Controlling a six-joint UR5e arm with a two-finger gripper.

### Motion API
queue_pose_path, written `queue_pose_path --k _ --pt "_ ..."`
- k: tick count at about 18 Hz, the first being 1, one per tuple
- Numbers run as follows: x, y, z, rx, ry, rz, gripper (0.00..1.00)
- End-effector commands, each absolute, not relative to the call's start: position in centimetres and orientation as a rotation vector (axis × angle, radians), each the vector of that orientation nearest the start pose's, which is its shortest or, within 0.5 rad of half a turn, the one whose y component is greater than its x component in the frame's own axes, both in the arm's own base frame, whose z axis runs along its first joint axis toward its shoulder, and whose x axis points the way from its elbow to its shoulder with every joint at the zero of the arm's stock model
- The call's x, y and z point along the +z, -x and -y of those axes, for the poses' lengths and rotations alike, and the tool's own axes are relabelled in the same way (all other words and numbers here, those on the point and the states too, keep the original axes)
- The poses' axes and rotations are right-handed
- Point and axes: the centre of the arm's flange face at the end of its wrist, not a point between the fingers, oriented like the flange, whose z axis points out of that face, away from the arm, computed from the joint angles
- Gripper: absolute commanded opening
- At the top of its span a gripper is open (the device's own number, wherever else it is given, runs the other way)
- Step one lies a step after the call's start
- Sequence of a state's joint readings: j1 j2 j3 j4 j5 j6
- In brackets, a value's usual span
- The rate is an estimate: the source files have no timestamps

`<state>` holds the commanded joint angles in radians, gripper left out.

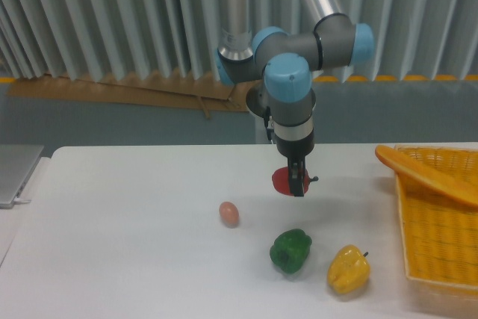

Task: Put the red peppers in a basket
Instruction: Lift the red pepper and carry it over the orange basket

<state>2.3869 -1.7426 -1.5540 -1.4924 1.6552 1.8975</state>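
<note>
In the fixed camera's 1 view, the gripper (297, 182) hangs above the table (119, 259) with its 2 fingers clamped on the red pepper (284, 181), lifted clear over the green pepper (290, 250), while the basket (437, 237) lies well apart toward the frame's right edge, so I judge the carry runs sideways that way.
</note>
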Motion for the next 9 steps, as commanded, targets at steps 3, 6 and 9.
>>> queue_pose_path --k 3,6,9 --pt "42.1 32.9 -45.7 -0.107 2.768 -1.62 0.3" --pt "41.8 34.9 -44.0 -0.137 2.766 -1.607 0.3" --pt "41.6 37.1 -41.9 -0.182 2.749 -1.607 0.3"
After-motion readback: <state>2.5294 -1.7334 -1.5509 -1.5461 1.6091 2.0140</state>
